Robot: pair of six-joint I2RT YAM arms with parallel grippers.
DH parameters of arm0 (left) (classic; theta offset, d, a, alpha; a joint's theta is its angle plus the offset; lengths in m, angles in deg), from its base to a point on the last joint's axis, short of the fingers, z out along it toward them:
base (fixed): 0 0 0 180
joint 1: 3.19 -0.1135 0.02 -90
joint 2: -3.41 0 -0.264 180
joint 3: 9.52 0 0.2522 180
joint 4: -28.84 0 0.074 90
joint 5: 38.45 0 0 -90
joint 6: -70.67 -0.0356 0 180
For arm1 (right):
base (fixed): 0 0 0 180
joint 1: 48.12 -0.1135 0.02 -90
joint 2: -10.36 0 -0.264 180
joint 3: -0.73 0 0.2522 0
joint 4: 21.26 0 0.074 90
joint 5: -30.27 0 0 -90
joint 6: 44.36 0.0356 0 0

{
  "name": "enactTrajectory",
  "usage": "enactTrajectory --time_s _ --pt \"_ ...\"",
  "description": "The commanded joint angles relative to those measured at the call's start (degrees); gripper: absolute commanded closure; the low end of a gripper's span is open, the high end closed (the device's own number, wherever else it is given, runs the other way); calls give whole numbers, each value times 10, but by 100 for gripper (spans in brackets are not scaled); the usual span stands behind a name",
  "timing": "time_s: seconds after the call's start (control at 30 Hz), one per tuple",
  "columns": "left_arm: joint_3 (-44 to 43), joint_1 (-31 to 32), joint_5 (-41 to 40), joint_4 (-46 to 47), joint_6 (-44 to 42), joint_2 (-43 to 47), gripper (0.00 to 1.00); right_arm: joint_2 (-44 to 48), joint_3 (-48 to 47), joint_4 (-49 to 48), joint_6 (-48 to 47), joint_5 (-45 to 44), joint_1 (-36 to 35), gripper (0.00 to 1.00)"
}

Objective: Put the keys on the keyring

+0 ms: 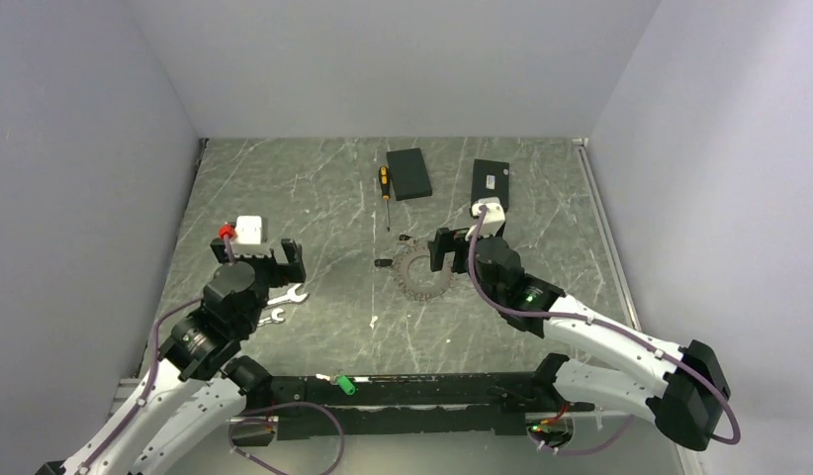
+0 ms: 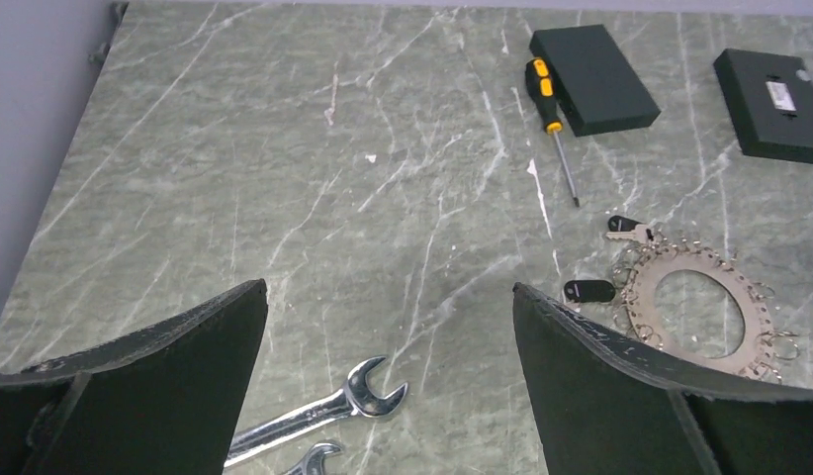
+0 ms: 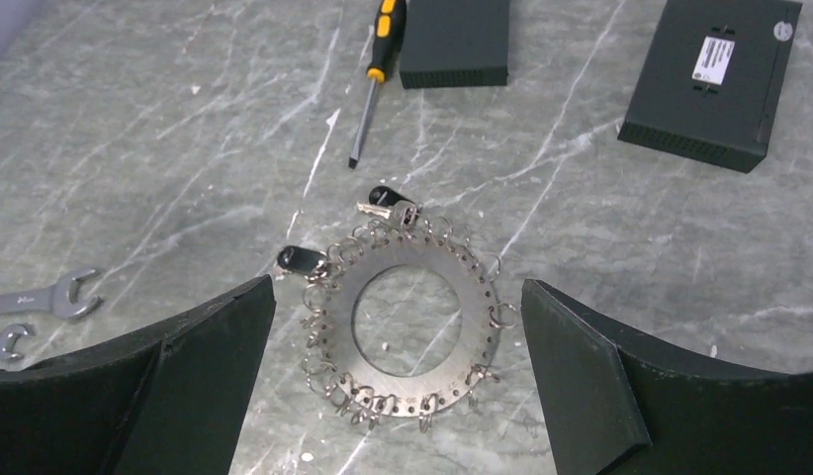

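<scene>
The keyring (image 3: 480,319) is a flat metal disc with a round hole and several small split rings round its rim. It lies flat on the table (image 1: 314,208) and also shows in the top view (image 1: 407,283) and the left wrist view (image 2: 697,260). Two dark-headed keys lie at its rim, one at the far edge (image 3: 388,203) and one at the left (image 3: 299,260). I cannot tell if they are strung on. My right gripper (image 3: 398,285) is open, empty and well above the ring. My left gripper (image 2: 389,287) is open and empty, far left of it.
Two silver spanners (image 2: 314,411) lie under the left gripper and show in the top view (image 1: 284,295). A black-and-yellow screwdriver (image 1: 385,183) and two flat black boxes (image 1: 408,172) (image 1: 492,184) lie beyond the ring. Grey walls enclose three sides.
</scene>
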Motion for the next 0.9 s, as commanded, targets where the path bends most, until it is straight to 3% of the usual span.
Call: enactTrajectory --time_s 0.0,0.17,0.3,0.5,0.57,0.73,0.87 --pt "-33 -3 -37 -13 50 -50 1 -7 -14 12 18 -2 8 0" --pt "-44 -3 10 -38 -3 -82 1 -30 -29 50 38 36 39 0" --pt "-31 -3 47 -35 -19 -52 1 -44 -24 56 52 97 75 0" --pt "-18 -3 100 -23 -46 -30 1 -102 -52 78 3 305 85 3" --pt "-23 -3 89 -27 -49 -35 1 -141 -80 109 -4 355 63 9" --pt "-38 -4 36 -40 -38 -30 1 -230 -136 146 -4 309 -74 14" --pt "-34 -5 -16 -32 -28 -9 3 -299 -182 149 40 346 -139 26"
